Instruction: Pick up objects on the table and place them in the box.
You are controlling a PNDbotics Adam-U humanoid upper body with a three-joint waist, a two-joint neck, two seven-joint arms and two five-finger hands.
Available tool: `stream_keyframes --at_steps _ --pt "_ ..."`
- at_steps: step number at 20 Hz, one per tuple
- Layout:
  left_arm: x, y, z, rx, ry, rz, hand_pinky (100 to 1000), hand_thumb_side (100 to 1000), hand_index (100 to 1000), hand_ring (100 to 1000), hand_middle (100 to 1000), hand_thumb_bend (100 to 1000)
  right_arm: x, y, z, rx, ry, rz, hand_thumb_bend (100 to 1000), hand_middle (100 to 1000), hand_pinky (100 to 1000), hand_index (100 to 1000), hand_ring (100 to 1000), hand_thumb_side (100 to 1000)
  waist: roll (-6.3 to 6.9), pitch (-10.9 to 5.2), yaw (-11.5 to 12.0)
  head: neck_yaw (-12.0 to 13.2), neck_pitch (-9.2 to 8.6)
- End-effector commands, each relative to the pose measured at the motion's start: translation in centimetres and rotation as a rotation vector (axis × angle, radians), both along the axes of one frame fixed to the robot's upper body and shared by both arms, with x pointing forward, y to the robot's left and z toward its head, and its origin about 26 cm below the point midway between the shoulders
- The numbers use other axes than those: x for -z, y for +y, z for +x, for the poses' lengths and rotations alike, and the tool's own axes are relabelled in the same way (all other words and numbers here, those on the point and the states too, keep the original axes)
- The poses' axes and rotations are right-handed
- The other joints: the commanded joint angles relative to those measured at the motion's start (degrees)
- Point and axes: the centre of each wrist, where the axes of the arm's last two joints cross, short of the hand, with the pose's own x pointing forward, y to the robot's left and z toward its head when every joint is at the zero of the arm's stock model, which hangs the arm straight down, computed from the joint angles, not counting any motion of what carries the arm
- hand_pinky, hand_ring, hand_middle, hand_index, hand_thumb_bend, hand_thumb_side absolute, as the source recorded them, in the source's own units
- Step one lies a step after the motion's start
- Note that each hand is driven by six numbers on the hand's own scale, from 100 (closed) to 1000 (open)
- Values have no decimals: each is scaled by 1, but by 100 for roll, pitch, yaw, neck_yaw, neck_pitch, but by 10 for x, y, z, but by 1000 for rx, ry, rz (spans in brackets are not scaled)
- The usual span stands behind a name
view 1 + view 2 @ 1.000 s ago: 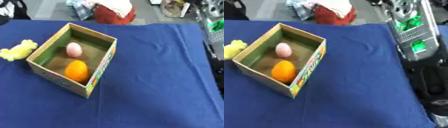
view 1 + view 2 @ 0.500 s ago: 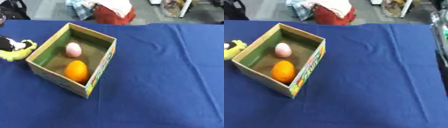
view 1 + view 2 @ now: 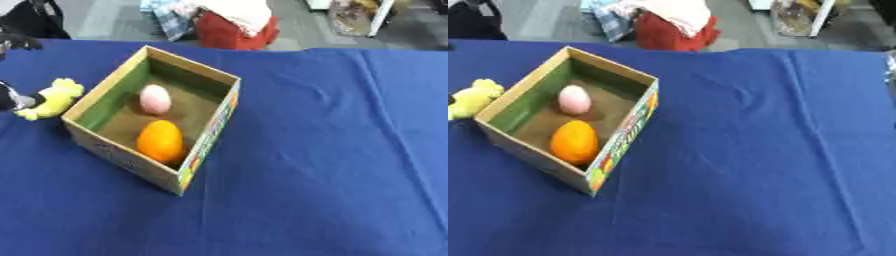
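Observation:
An open cardboard box (image 3: 213, 131) with a colourful side stands left of centre on the blue cloth. Inside it lie a pink egg-shaped thing (image 3: 155, 99) and an orange fruit (image 3: 161, 141). A yellow soft toy (image 3: 54, 97) lies on the cloth just outside the box's left wall. My left hand (image 3: 9, 98) shows only as a dark part at the left edge, right against the toy's left end. The picture's edge cuts off the rest of the hand. My right hand shows only as a sliver at the right edge of the right eye's view.
The blue tablecloth (image 3: 754, 150) stretches wide and bare to the right of the box and in front of it. Beyond the far edge lie a red bag with cloth on it (image 3: 236, 22) and other clutter on the floor.
My right arm has drawn back almost out of the right side of the view. My left hand has come in at the left edge and reached the yellow toy. The box's contents have not moved.

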Motion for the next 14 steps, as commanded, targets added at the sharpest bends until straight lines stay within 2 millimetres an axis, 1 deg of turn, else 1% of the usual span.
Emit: stream_keyframes --at_steps 1,3,6,8,9,10,12,14 --pt "-11 11 -2 -33 1 48 698 485 1000 954 940 550 -8 -4 -6 12 -32 -5 606 718 599 884 755 950 25 -133 -2 33 -21" --pt "-7 12 2 -54 12 72 706 501 1000 961 950 584 -6 -4 -6 12 -26 -1 607 717 598 884 755 950 25 -132 -14 45 -28" --pt "-1 12 9 -74 31 84 718 534 1000 971 958 690 -4 -5 -5 18 -20 6 607 716 597 882 753 951 23 -128 -35 65 -39" --pt "4 13 14 -97 45 96 717 550 1000 971 957 718 -2 -6 -5 21 -16 11 606 715 597 881 753 952 22 -124 -52 86 -45" --pt "6 14 17 -110 55 96 719 571 1000 971 955 768 -1 -6 -5 22 -14 13 606 715 596 881 752 953 20 -120 -62 100 -54" --pt "9 14 20 -123 63 96 720 580 1000 971 953 794 -1 -6 -5 23 -13 15 605 715 596 880 752 953 19 -119 -70 108 -59" --pt "14 16 26 -153 81 92 721 587 1000 970 951 811 1 -7 -5 25 -11 22 605 714 596 880 752 954 15 -114 -87 129 -70" --pt "16 16 30 -181 81 90 714 598 1000 965 942 798 2 -7 -4 26 -8 27 605 714 596 879 752 955 7 -108 -100 141 -81"
